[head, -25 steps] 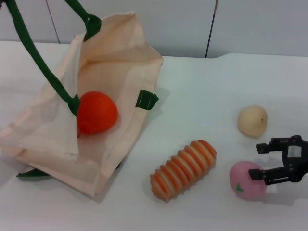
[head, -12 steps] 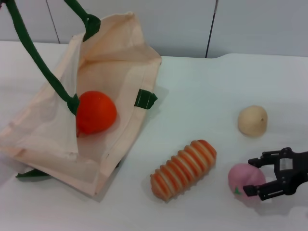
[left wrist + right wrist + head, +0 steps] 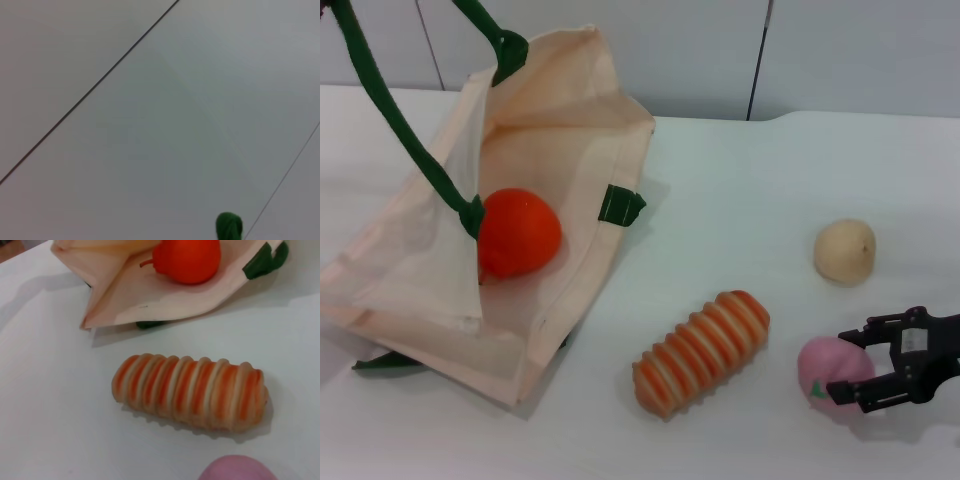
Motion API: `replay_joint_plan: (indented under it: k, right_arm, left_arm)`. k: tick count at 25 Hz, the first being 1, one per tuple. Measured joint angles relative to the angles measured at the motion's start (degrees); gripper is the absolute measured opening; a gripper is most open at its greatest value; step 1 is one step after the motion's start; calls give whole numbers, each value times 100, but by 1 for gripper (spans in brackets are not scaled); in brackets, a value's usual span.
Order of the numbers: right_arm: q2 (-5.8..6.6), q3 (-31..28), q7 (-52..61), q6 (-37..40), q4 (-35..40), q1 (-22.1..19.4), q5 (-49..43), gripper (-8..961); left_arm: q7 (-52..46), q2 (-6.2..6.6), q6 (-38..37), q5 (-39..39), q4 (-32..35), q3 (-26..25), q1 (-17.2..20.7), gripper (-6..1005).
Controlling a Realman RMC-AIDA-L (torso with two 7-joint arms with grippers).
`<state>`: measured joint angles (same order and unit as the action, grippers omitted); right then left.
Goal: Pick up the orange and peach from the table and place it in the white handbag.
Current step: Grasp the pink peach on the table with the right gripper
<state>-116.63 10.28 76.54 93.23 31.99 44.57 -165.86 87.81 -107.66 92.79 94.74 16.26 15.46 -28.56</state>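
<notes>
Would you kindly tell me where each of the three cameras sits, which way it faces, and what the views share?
Head view: looks forward and down from the robot's head at the table, showing the white handbag, the orange inside it, and the right pincer open around the peach.
Left wrist view: faces a pale panelled wall; only a green handle tip shows, with no body part.
Right wrist view: looks low across the table at the ribbed orange-and-cream item; none of its own fingers show.
Shared: head and right wrist views both show the orange, handbag, ribbed item and peach.
</notes>
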Motion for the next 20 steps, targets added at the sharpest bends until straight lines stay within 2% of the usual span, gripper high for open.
replay_joint_plan:
  k: [7,13,20]
  right_arm:
    - [0,0,8,-7,0,-2,3,808]
    - [0,34,10,1,0,2,4,657]
    - [-8,69,10,17,0,6,3,575]
  left_arm:
    - [0,0,0,0,0,0,0,120]
    - [15,0,-13,0,0,0,0,121]
    - [35,0,-59,0,-8,0,0,121]
